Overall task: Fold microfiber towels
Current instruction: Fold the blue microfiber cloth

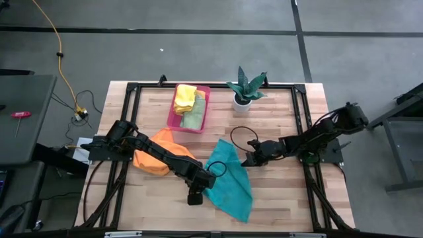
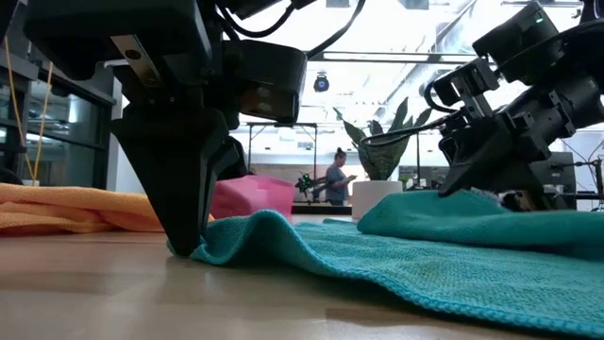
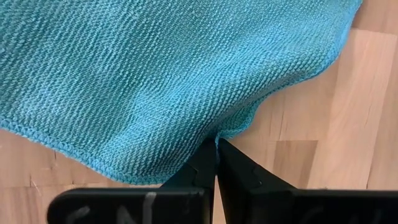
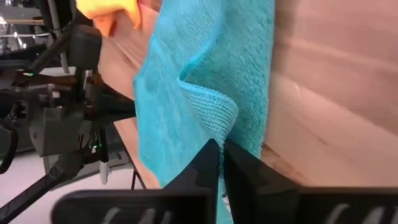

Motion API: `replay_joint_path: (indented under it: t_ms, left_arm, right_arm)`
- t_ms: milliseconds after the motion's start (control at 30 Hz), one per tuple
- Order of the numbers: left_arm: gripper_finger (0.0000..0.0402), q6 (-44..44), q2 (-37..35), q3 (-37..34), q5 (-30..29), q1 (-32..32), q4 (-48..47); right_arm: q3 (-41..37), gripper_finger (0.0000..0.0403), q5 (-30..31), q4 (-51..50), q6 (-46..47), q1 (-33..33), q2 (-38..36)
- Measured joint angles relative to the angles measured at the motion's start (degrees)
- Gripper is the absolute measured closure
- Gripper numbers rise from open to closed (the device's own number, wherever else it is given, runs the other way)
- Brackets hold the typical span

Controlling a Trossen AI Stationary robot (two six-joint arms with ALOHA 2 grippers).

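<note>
Both tools are pinched closed on the teal towel (image 1: 228,180) lying on the tabletop (image 1: 284,192): left tool (image 3: 216,142) on one edge, right tool (image 4: 221,144) on another.

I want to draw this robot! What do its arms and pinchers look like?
Both arms are black and chunky, built from jointed blocks, with black cables looping off them. The left gripper and right gripper each end in two dark, pointed, wedge-shaped fingers. A small pale label sits on one arm.
</note>
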Motion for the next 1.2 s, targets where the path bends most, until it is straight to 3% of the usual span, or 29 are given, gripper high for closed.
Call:
replay_joint_path:
  t_ms: [133, 300, 500, 700, 933, 1200]
  left_arm:
    - [0.0401, -0.94, 0.0, 0.0, -0.04, 0.0, 0.13]
    - [0.0401, -1.84, 0.0, 0.02, 0.2, 0.0, -0.39]
    - [0.0401, -2.42, -0.02, 0.04, 0.25, 0.03, -0.82]
    - [0.0401, -3.39, -0.02, 0.02, 0.66, 0.48, -0.49]
    - [0.0401, -3.5, 0.1, -0.07, 0.4, 1.73, 2.92]
    - [0.0401, -3.39, 0.11, -0.07, 0.26, 2.27, 3.57]
  right_arm:
    - [-0.09, 0.0399, -2.19, -5.79, -4.34, -2.84, -4.58]
    - [-0.09, 0.0401, -2.68, -22.15, -10.22, -6.95, -15.31]
    - [-0.11, 0.0402, -0.84, -40.96, -14.0, -11.62, -29.46]
    - [-0.11, 0.0402, 3.21, -53.58, -15.06, -15.91, -39.76]
    - [-0.13, 0.0402, 3.24, -59.79, -16.53, -19.68, -42.27]
    - [-0.13, 0.0402, 2.96, -60.01, -15.22, -21.07, -41.72]
